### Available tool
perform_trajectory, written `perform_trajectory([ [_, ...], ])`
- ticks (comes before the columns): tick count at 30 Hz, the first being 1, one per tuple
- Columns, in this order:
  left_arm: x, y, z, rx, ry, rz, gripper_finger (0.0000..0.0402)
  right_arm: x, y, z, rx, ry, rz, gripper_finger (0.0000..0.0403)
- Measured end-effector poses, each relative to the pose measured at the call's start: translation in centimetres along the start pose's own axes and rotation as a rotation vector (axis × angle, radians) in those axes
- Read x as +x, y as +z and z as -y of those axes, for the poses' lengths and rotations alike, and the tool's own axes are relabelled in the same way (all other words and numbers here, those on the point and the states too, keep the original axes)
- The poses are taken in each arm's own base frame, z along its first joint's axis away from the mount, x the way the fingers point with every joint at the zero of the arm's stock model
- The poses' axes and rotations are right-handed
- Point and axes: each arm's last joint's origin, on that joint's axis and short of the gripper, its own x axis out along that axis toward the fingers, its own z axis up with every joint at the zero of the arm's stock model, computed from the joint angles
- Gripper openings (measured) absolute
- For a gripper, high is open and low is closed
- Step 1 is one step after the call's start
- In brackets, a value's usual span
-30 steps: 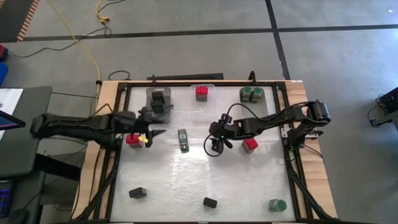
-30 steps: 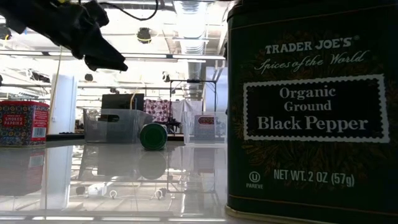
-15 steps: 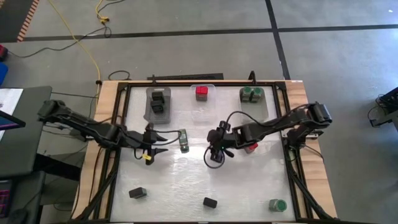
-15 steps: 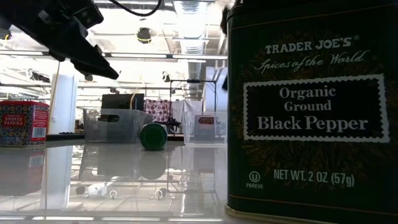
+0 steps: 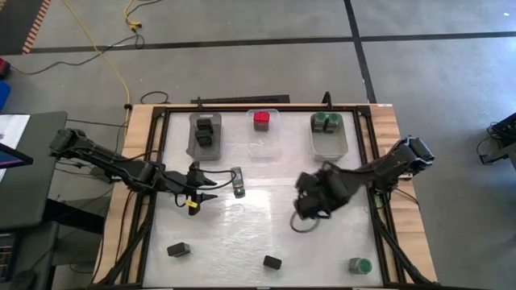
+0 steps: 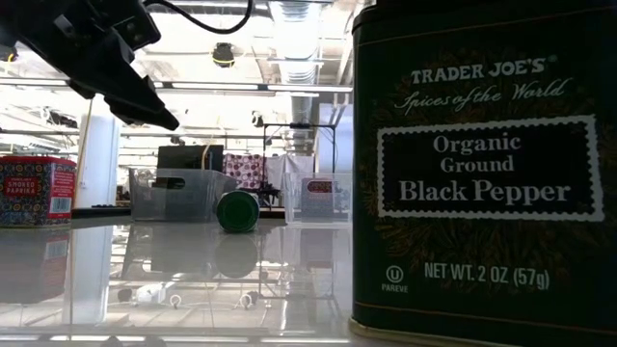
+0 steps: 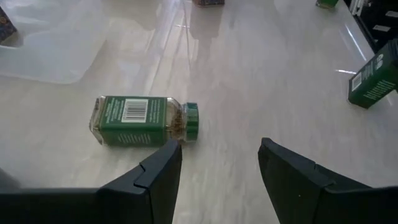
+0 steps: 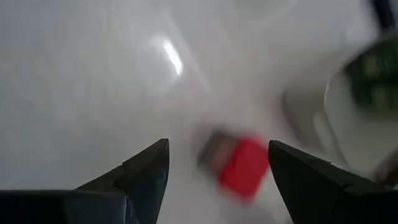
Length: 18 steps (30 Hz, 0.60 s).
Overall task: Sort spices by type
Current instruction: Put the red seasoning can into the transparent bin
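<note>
A green-lidded spice jar (image 7: 134,118) lies on its side on the table, also shown in the high view (image 5: 237,181). My left gripper (image 7: 217,168) is part open and well above the table, just left of the jar (image 5: 211,192). My right gripper (image 8: 217,168) is open above a red box (image 8: 239,165), blurred in that view. In the high view the right gripper (image 5: 310,201) hides that box. The three bins hold black boxes (image 5: 205,131), a red box (image 5: 261,120) and green-lidded jars (image 5: 325,121).
Loose on the near part of the table are two black boxes (image 5: 178,250) (image 5: 272,262) and a green-lidded jar (image 5: 359,264). A black pepper box (image 6: 477,164) fills the low view's right side. A red paprika tin (image 6: 37,191) stands at the low view's left.
My left gripper has come down and moved toward the near edge, then held almost still. My right gripper has swung toward the table's right and near edges, over the red box, and is blurred from moving.
</note>
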Motion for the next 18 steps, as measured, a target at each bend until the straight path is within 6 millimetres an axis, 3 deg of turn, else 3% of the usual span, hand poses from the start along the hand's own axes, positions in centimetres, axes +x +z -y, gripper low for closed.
perform_trajectory([
  [12, -0.1, -0.1, 0.4, -0.013, -0.022, -0.003, 0.0204, -3.8, -7.1, -2.6, -0.126, 0.187, -0.270, 0.0299],
  [18, -0.1, -0.1, 0.4, -0.004, -0.023, -0.003, 0.0204, -4.9, -10.3, 0.0, -0.003, 0.206, -0.288, 0.0294],
])
